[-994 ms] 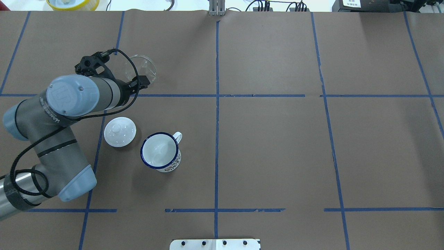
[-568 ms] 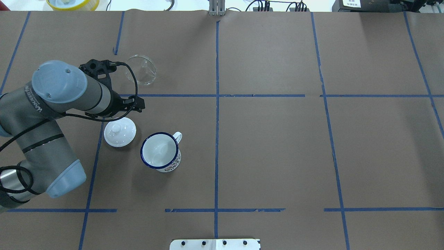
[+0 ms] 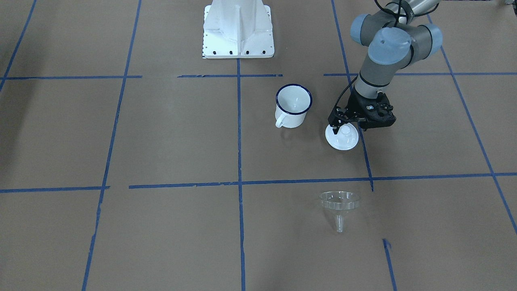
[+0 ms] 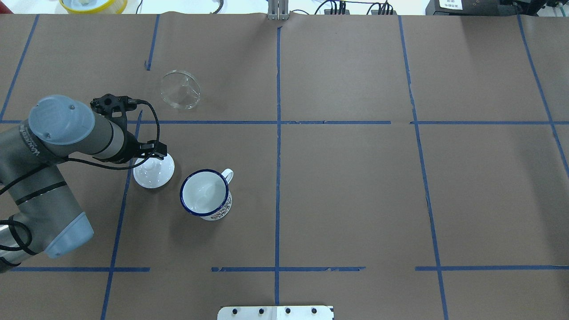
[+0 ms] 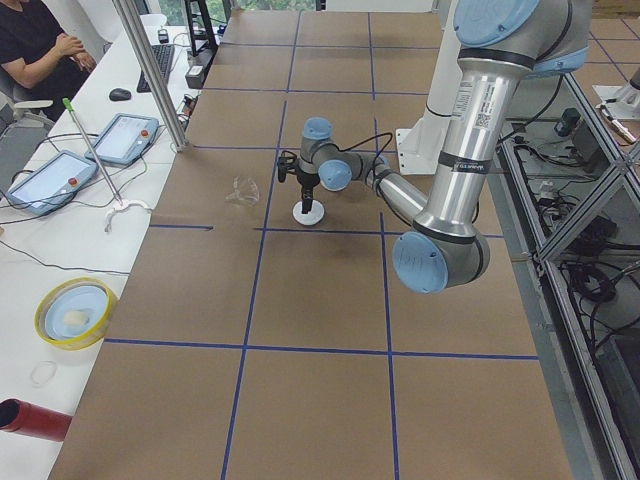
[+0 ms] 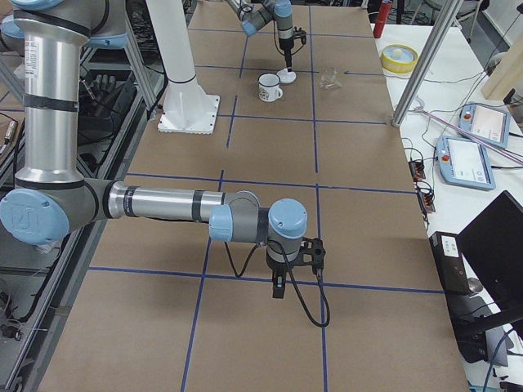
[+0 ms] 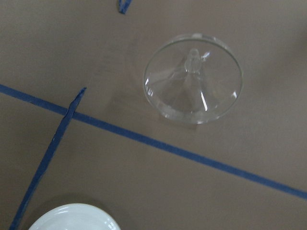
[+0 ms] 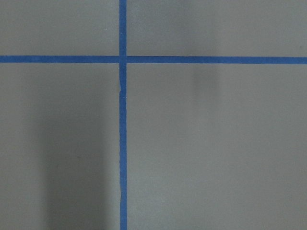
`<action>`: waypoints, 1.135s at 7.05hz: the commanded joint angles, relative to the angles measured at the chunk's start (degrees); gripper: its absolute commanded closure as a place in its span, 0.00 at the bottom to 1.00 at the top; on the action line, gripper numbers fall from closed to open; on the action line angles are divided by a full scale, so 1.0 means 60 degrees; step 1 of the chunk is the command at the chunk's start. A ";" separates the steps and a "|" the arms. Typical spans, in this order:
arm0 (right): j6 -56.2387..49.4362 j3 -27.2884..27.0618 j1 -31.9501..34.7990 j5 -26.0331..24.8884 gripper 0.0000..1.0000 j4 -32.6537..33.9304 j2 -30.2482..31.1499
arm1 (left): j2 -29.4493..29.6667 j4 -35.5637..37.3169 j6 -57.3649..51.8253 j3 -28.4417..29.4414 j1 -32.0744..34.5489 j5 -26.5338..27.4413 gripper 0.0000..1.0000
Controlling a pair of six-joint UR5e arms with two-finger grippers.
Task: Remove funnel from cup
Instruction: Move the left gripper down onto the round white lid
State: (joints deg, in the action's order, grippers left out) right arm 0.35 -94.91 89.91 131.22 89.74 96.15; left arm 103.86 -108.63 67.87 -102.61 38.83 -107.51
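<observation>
The clear funnel (image 4: 180, 90) lies on the brown table at the far left, out of the cup and touched by nothing. It also shows in the front view (image 3: 339, 202) and the left wrist view (image 7: 193, 86). The white cup (image 4: 205, 194) with the dark blue rim stands upright and empty, nearer the robot (image 3: 293, 104). My left gripper (image 3: 346, 128) hangs just above the knob of the round white lid (image 3: 343, 139), jaws apart and holding nothing. My right gripper (image 6: 279, 287) shows only in the exterior right view, far from these things; it is open and holds nothing.
The white lid (image 4: 155, 175) lies just left of the cup. The robot's white base plate (image 3: 238, 28) is at the near table edge. A yellow bowl (image 4: 93, 4) sits beyond the far edge. Blue tape lines cross the table.
My left arm has drawn back from the funnel toward the robot and now hangs over the white lid. The funnel, cup and lid have not moved.
</observation>
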 commanded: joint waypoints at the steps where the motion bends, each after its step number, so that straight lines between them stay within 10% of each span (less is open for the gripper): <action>1: 0.0000 0.0012 0.0000 0.0000 0.00 0.0000 0.0000 | -0.0084 -0.0441 0.0084 0.0138 -0.0026 0.0003 0.00; 5: 0.0000 0.0012 0.0000 0.0000 0.00 0.0000 0.0000 | 0.0297 0.0527 0.0070 0.0153 -0.0099 0.0017 0.12; 8: 0.0000 0.0012 0.0000 0.0000 0.00 0.0000 0.0000 | 0.0239 0.0527 0.0011 0.0051 -0.0070 0.0017 0.41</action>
State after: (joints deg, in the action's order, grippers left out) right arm 0.35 -94.86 89.91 131.22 89.74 96.15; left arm 105.45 -105.48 68.07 -101.95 38.32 -107.40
